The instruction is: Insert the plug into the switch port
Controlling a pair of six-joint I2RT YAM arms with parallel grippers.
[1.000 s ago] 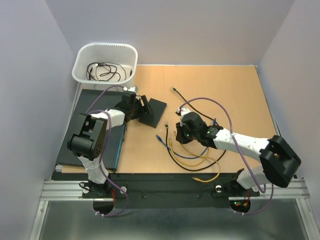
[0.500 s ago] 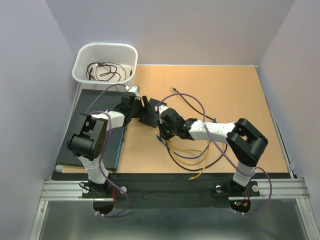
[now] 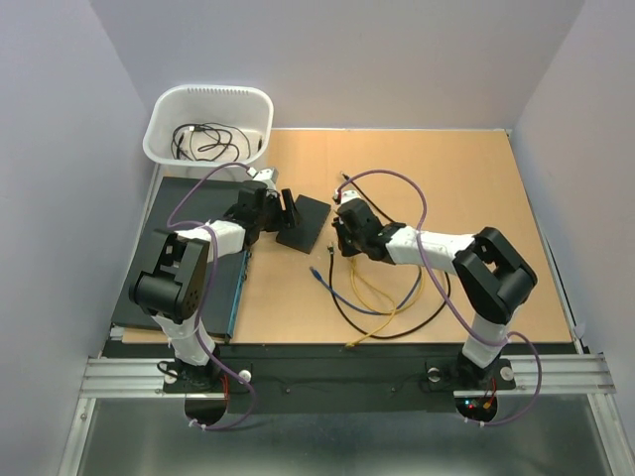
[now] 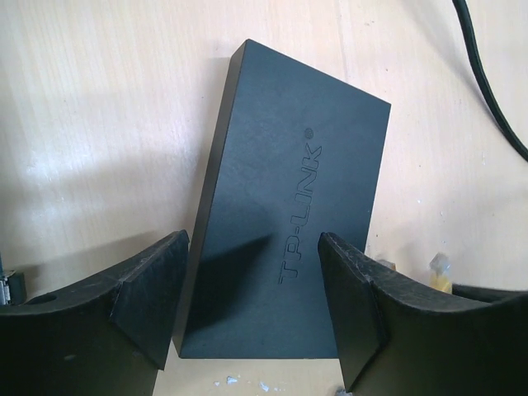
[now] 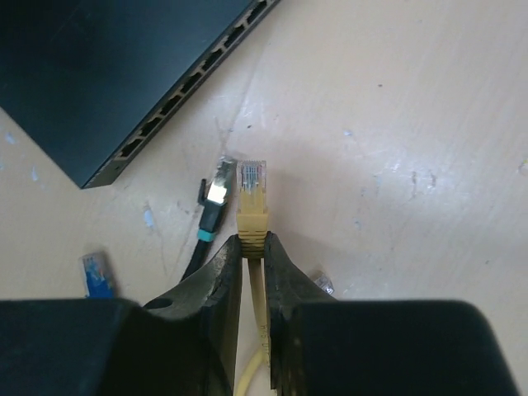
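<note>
The black switch box (image 3: 306, 220) lies flat on the wooden table, and the left wrist view shows its TP-LINK top (image 4: 289, 206). My left gripper (image 3: 282, 210) is open, its jaws standing either side of the box's near end (image 4: 254, 276). My right gripper (image 3: 341, 230) is shut on the yellow cable just behind its yellow plug (image 5: 252, 198). The plug points up-left and sits a short gap from the row of switch ports (image 5: 194, 91) along the box's long edge. No port has a plug in it.
A black cable with a metal plug and teal band (image 5: 211, 206) lies just left of the yellow plug. A blue plug (image 5: 97, 272) lies nearby. Yellow, blue and black cables (image 3: 382, 302) loop on the table. A white basket (image 3: 208, 124) holding black cables stands far left, beside a dark mat (image 3: 179, 213).
My right gripper has swung from mid-table over to the switch's right edge, dragging the yellow cable with it. The left gripper and the switch have hardly moved.
</note>
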